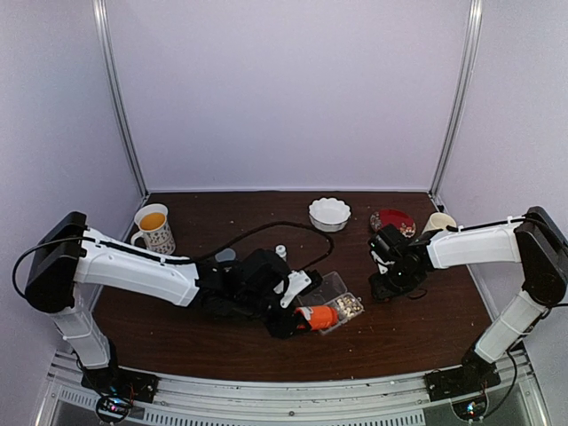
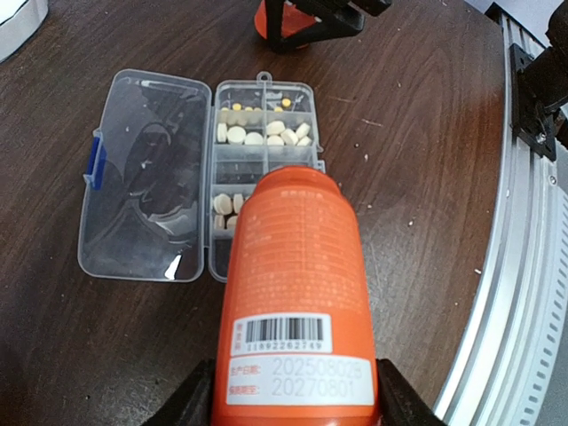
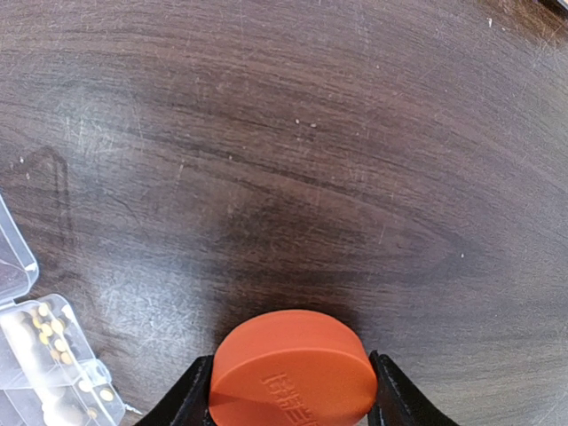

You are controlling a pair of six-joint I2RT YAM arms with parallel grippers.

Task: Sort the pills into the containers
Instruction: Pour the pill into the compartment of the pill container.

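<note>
Dark scratched wood table (image 1: 417, 330), pale walls (image 1: 284, 89); left tool (image 2: 295, 401) grips orange bottle (image 2: 297, 266), right tool (image 3: 293, 405) grips cap (image 3: 293, 366)

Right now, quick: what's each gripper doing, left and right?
Left gripper: closed on the orange bottle.
Right gripper: closed on the orange cap.

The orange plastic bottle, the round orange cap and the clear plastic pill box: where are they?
orange plastic bottle (image 2: 297, 266), left wrist view, its side.
round orange cap (image 3: 293, 368), right wrist view, its top face.
clear plastic pill box (image 2: 146, 177), left wrist view, its open lid.
</note>
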